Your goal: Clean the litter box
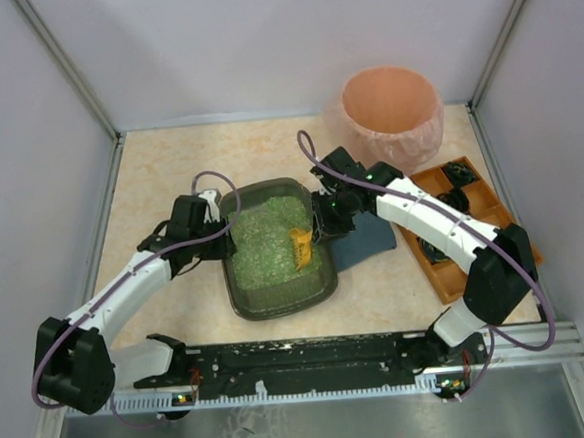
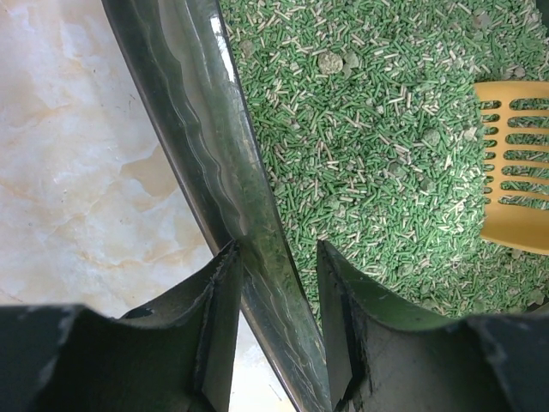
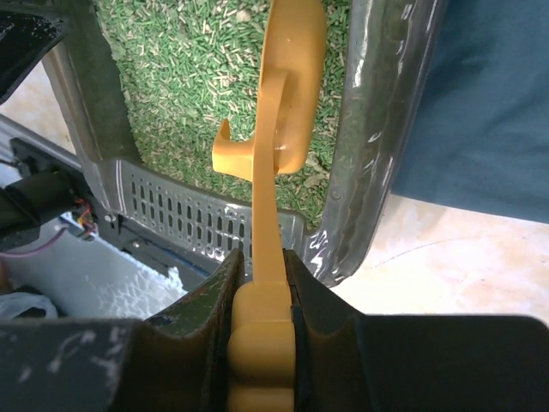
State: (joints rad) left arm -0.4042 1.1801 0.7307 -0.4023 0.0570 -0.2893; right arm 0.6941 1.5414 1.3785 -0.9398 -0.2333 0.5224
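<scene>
Yellow scoop (image 1: 300, 246), one; litter box (image 1: 283, 300), one.

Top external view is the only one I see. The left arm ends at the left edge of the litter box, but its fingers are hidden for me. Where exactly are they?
Observer: The left fingers straddle the rim of the litter box, one outside it and one over the litter. I cannot tell whether they press the rim.
Operator: And does the right arm really hold the yellow scoop?
Observer: Yes. The right fingers are shut on the handle of the scoop, which stands on edge between them.
</scene>
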